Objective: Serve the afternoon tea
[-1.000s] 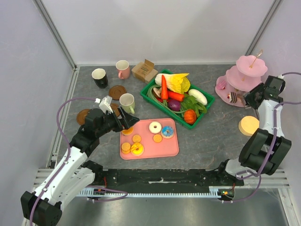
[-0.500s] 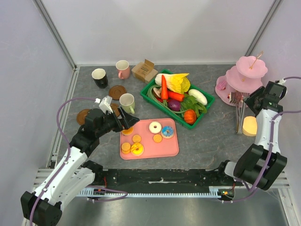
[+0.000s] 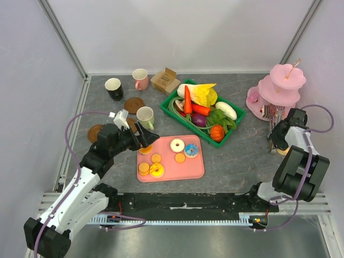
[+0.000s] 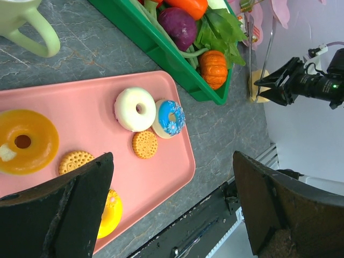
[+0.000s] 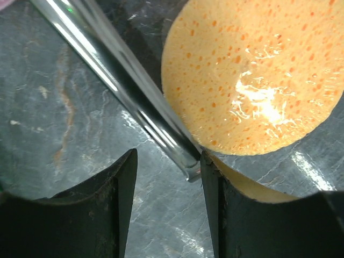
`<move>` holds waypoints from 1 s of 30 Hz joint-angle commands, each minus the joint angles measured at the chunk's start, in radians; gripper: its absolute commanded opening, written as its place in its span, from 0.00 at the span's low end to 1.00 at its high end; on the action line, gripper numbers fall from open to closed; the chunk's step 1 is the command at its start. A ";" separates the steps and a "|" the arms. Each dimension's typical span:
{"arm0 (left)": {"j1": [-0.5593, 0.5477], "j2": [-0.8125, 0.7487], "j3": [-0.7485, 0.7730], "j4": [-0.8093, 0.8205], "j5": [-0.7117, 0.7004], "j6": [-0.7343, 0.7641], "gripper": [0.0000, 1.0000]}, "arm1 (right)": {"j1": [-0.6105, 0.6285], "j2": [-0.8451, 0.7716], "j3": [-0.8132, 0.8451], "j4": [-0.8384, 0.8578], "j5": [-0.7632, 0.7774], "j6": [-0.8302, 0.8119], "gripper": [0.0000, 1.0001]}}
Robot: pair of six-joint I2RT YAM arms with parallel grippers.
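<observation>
A pink tray (image 3: 185,171) holds iced donuts (image 3: 177,145) and round orange biscuits (image 3: 156,158). My left gripper (image 3: 141,137) hovers open and empty over its left end; the left wrist view shows the tray (image 4: 180,172), a white donut (image 4: 135,109) and a biscuit (image 4: 145,144). The black mug (image 3: 114,88), pink mug (image 3: 140,79) and pale-green mug (image 3: 145,116) stand at the back left by brown coasters (image 3: 134,104). My right gripper (image 3: 276,142) is low at the table, open, its fingers (image 5: 102,209) straddling the end of metal tongs (image 5: 134,102) beside a round orange sponge (image 5: 258,70).
A green basket (image 3: 236,122) of toy vegetables sits mid-table. A cardboard box (image 3: 165,80) stands at the back. A pink tiered stand (image 3: 279,88) is at the back right, with the tongs (image 3: 273,126) lying in front of it. The enclosure walls are close on both sides.
My right gripper has come away from the stand's lower tier and dropped to the table at the near end of the tongs. The left arm has not moved.
</observation>
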 commanded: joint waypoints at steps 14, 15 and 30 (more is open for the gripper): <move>0.001 -0.007 -0.009 0.036 0.015 -0.024 0.98 | 0.020 -0.048 -0.031 -0.036 0.042 -0.016 0.30; 0.002 -0.008 -0.009 0.036 0.018 -0.025 0.97 | 0.020 -0.065 -0.034 -0.048 0.037 -0.019 0.25; 0.001 -0.014 -0.018 0.044 0.031 -0.028 0.97 | 0.022 -0.281 -0.017 -0.216 -0.127 0.029 0.02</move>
